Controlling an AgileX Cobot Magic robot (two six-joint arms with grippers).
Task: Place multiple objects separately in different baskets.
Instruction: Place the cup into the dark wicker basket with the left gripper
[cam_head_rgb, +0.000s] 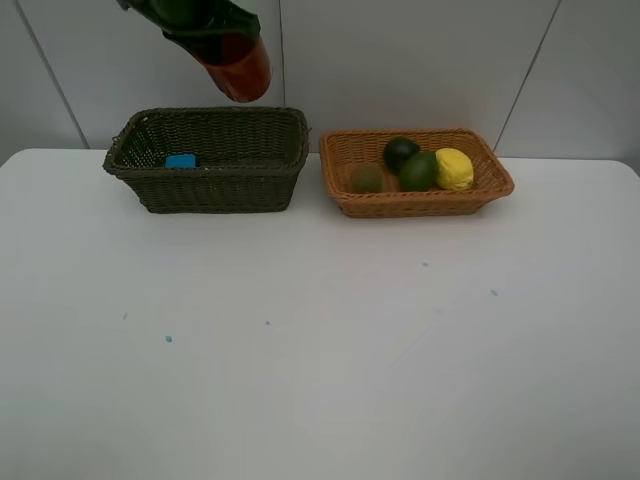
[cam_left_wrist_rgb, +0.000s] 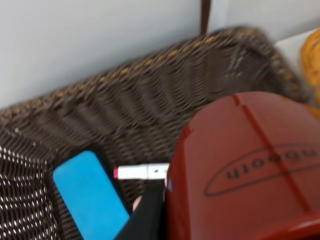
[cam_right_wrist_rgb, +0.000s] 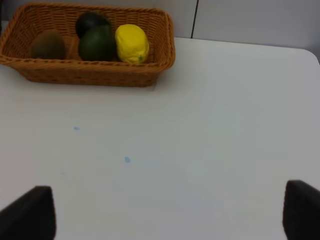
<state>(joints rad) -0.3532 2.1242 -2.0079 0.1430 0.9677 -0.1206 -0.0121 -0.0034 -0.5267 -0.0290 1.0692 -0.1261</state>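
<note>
- Up at the far left, my left gripper (cam_head_rgb: 225, 45) hangs above the dark olive-brown basket (cam_head_rgb: 210, 185), clamped on the red cup (cam_head_rgb: 238, 68); the jaws are closed down onto it, and the cup hangs tilted over the basket's rear rim.
- From my left wrist view the cup (cam_left_wrist_rgb: 245, 170) fills the near side, oval embossed mark facing the camera, with one dark finger (cam_left_wrist_rgb: 145, 215) pressed along its side.
- Inside that deep basket I see the blue eraser (cam_left_wrist_rgb: 89, 195) lying flat on the floor near a corner, and the white marker (cam_left_wrist_rgb: 142, 172) lying just beside it (its pink end points toward the eraser). Only the eraser (cam_head_rgb: 181, 160) shows from the high camera.
- Further right, just beside the dark one, the light orange basket (cam_head_rgb: 420, 205) holds four fruits: the brown kiwi (cam_head_rgb: 366, 179) at its left end, the dark mangosteen (cam_head_rgb: 400, 151) toward the back, the green round fruit (cam_head_rgb: 419, 171) in front of it, and the yellow lemon (cam_head_rgb: 454, 169) touching the green one.
- My right gripper (cam_right_wrist_rgb: 170, 212) hangs over bare white table (cam_head_rgb: 320, 360), fingertips spread as wide as they go, holding nothing, well apart from the orange basket (cam_right_wrist_rgb: 95, 75).
</note>
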